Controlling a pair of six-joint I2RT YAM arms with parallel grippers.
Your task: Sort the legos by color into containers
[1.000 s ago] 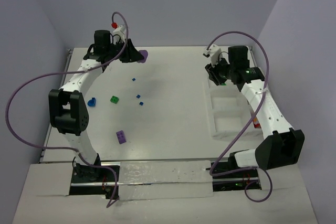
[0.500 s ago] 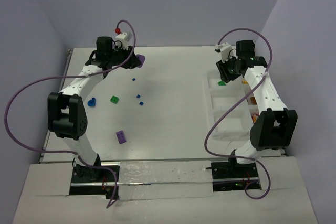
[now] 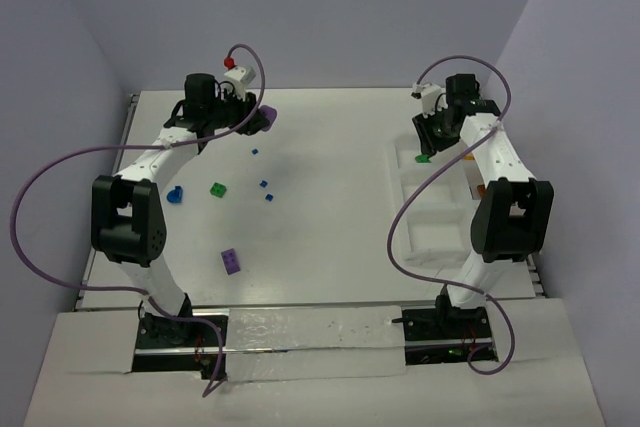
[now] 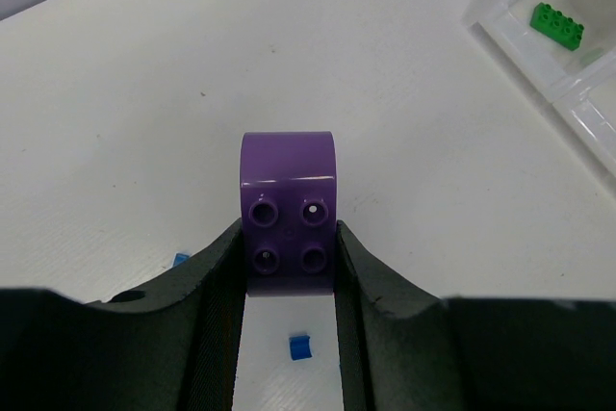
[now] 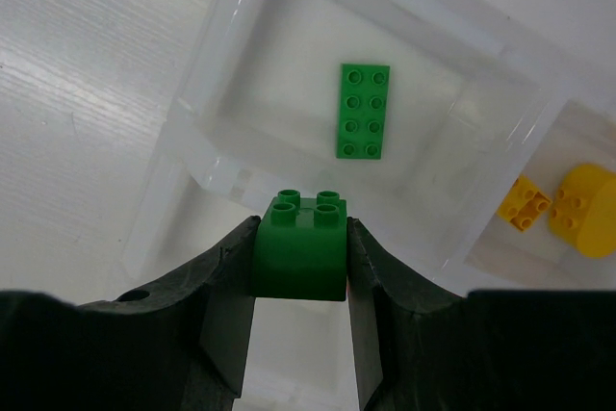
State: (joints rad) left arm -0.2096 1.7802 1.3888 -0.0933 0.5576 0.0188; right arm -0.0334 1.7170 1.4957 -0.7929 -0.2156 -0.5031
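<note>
The left gripper [image 4: 289, 267] is clenched on a purple brick [image 4: 288, 190] that has four studs and a rounded end. Its dark fingers [image 4: 217, 295] press the brick's two flanks, and the rounded end juts out past the fingertips. The brick is held off the white bench [image 4: 125, 93]. Between the fingers, below the gripper, a tiny blue brick [image 4: 301, 346] lies on the bench, and another blue piece [image 4: 180, 259] shows just left of the left finger. Far ahead and to the right of this gripper is a corner of the white tray [image 4: 577, 108], with a flat green brick [image 4: 558, 24] in one compartment.

The right gripper [image 5: 300, 238] grasps a green four-stud brick [image 5: 298, 262] by its sides, studs facing the camera. It hangs at the near wall of the compartment that holds the flat green brick, which lies just ahead of the fingertips. In the next compartment, ahead and to the right, lie two yellow-orange bricks [image 5: 525, 204], one of them rounded.

From above, several loose bricks lie on the bench on the base side of the left gripper. They are a green cube brick [image 3: 218, 189], a blue brick [image 3: 175, 195] and a purple flat brick [image 3: 232, 260] farthest from it.
</note>
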